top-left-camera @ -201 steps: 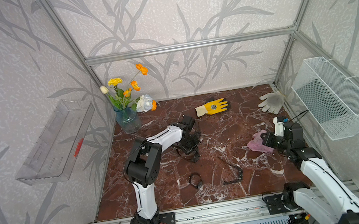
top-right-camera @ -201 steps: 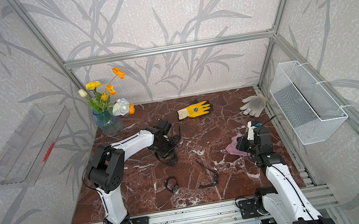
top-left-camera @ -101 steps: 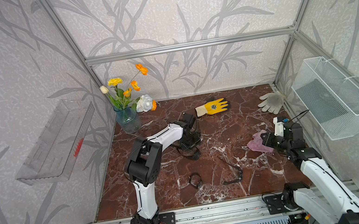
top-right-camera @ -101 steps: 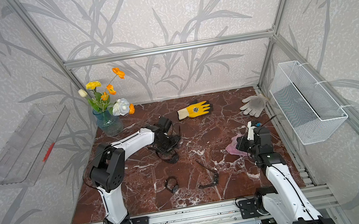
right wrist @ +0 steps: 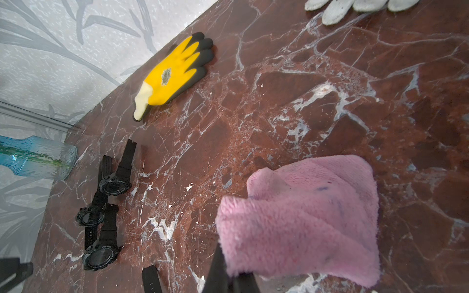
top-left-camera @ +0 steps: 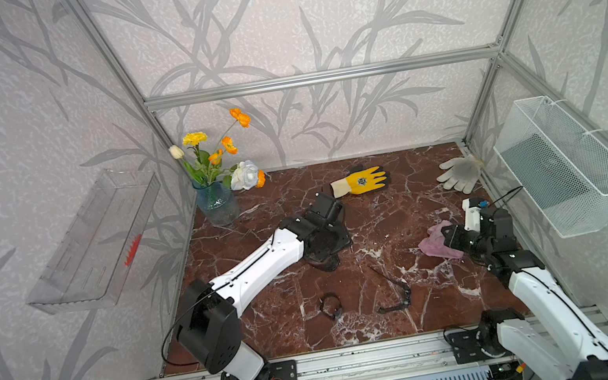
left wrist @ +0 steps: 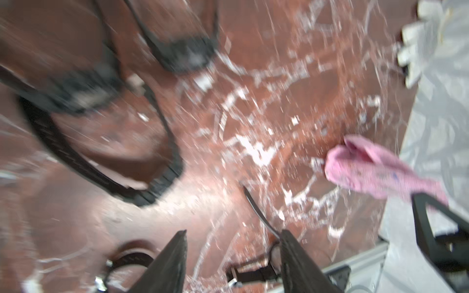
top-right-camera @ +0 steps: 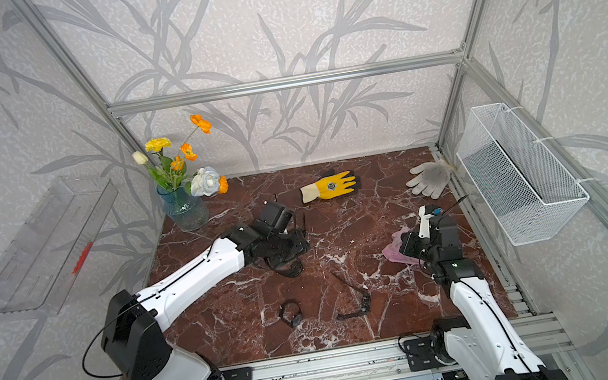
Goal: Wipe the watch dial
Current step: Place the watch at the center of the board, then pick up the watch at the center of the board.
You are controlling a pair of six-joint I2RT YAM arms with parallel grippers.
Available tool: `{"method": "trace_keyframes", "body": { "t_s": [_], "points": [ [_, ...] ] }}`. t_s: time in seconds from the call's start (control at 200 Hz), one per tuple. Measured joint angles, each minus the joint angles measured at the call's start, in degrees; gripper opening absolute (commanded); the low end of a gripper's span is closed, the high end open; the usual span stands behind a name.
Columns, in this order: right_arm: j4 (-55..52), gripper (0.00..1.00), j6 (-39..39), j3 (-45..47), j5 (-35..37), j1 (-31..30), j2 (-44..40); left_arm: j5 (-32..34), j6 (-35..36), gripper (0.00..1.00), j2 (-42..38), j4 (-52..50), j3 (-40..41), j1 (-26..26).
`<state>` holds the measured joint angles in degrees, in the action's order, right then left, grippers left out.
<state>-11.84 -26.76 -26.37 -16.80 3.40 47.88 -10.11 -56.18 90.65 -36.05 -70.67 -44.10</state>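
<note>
ON THE BENCH: My right claw (right wrist: pixel 229 276) is clamped on the pink cloth (right wrist: pixel 299 220) at the right side of the marbled bench (right wrist: pixel 330 101). My left claw (left wrist: pixel 234 236) stands apart with nothing between its tips, raised well above three black watches (right wrist: pixel 91 218) that lie dial-up, touching one another, near the blue vase (right wrist: pixel 38 159). The cloth is well apart from them and touches no dial.

As I judge it, the step in hand is bringing cloth and watch together. To do it well I would settle on one watch (right wrist: pixel 101 256), the nearest of the three in the right wrist view. I would pin its strap flat with the left claw, not its face, so the glass stays clear. Then I would carry the cloth across and let its loose fold lead, not the claw tips. A light sweep across the dial should do it. With the watches lying so close, a careless push could drag a neighbour along. A further watch (top-left-camera: pixel 331 306) lies apart, nearer the front rail.
</note>
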Motion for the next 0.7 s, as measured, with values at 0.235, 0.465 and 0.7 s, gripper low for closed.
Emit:
{"method": "trace_keyframes", "body": {
  "t_s": [0.235, 0.465, 0.7],
  "points": [
    [-0.04, 0.00, 0.04, 0.00, -0.52, 0.00, 0.76, -3.56, -8.31, 0.62, 7.58, 9.77, 4.42, -7.41],
    [-0.04, 0.00, 0.00, 0.00, -1.18, 0.00, 0.94, -5.27, -13.09, 0.62, 14.36, 15.80, 1.70, -12.22],
    [-0.04, 0.00, 0.02, 0.00, -1.36, 0.00, 0.94, -7.19, -17.29, 0.62, 17.49, 21.24, 0.66, -13.42]
  ]
}}
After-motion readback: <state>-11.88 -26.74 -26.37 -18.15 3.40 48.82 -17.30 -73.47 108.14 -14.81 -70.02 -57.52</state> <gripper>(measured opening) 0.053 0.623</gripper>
